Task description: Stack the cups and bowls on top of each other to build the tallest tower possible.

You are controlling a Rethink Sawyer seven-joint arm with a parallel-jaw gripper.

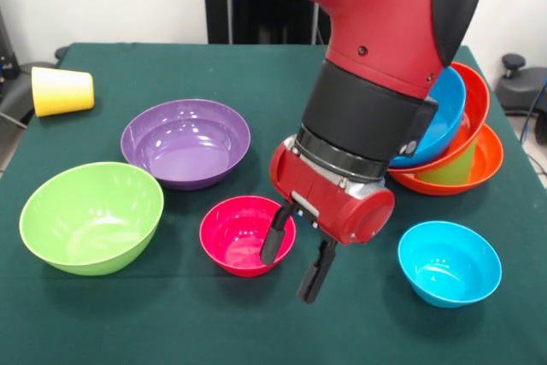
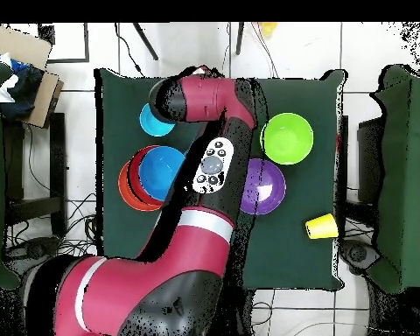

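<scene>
My gripper [image 1: 296, 258] is open and hangs above the right rim of the small pink-red bowl [image 1: 235, 230]: one finger is over its inside, the other beyond it. To the right leans the tower: a blue bowl [image 1: 442, 113] [image 2: 161, 170] tilted in orange bowls [image 1: 483, 160] [image 2: 126, 188], with a light green cup [image 1: 450, 168] wedged between them. A small cyan bowl [image 1: 449, 262] [image 2: 150, 122] sits alone at the front right. The purple bowl [image 1: 186, 141] [image 2: 268, 189] and lime green bowl [image 1: 90, 215] [image 2: 288, 137] stand upright at the left. The yellow cup [image 1: 61, 90] [image 2: 321, 227] lies on its side. In the overhead view my arm hides the gripper and pink bowl.
Everything rests on a dark green tablecloth [image 1: 171, 314]. The yellow cup lies close to the table's edge. A cardboard box [image 2: 30, 61] sits on furniture beside the table, and dark chairs stand on both sides.
</scene>
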